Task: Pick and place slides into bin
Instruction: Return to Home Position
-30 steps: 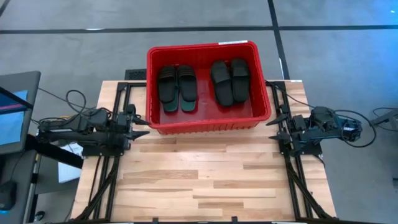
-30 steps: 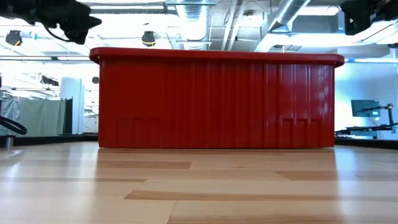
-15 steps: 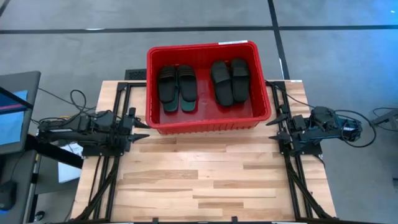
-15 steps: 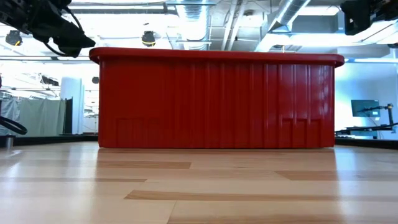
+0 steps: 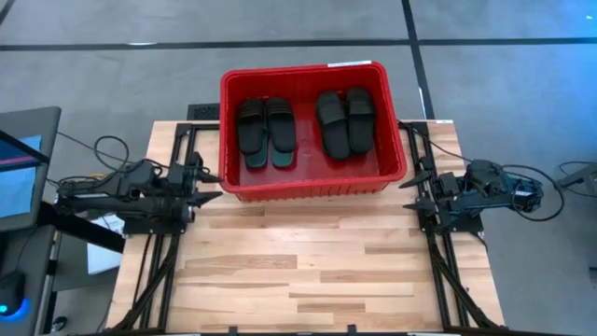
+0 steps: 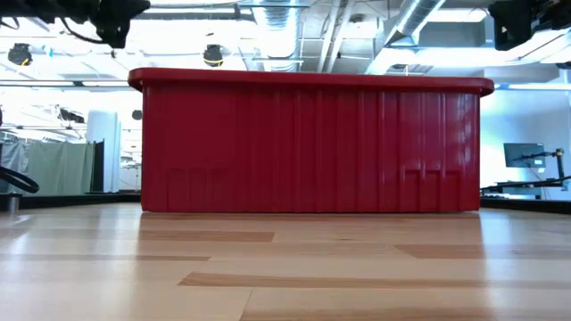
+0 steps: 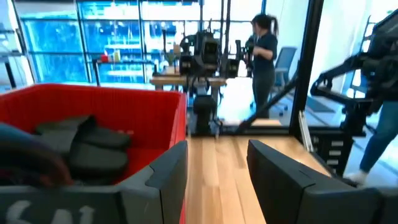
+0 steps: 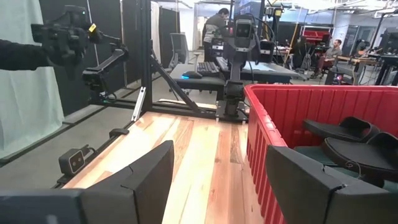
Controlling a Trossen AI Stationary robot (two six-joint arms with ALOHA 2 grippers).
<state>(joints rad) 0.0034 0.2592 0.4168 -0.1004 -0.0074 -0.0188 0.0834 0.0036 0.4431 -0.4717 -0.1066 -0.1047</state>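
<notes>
The red bin [image 5: 308, 187] stands at the table's far middle. Inside it lie two pairs of black slides, one on the left [image 5: 266, 133] and one on the right [image 5: 345, 121], straps up. A greenish edge [image 5: 278, 165] shows under the left pair's near end. My left gripper [image 5: 213, 187] hovers open beside the bin's near left corner, pointing level toward the table's right, with nothing between its fingers [image 7: 165, 171]. My right gripper [image 5: 410, 191] hovers open by the bin's near right corner, pointing left, also with nothing in it [image 8: 217, 177]. The slides [image 7: 87, 146] also show in the left wrist view.
The bare wooden tabletop [image 5: 317, 271] stretches from the bin to the near edge. Black frame rails [image 5: 168, 252] run along both sides. A monitor [image 5: 19, 168] stands left of the table. People [image 7: 261, 56] and other rigs show in the room beyond.
My left gripper has dipped a little, then risen and tipped up to level, staying beside the bin's near left corner. Its fingers have kept the same gap. The slides and the bin have not moved.
</notes>
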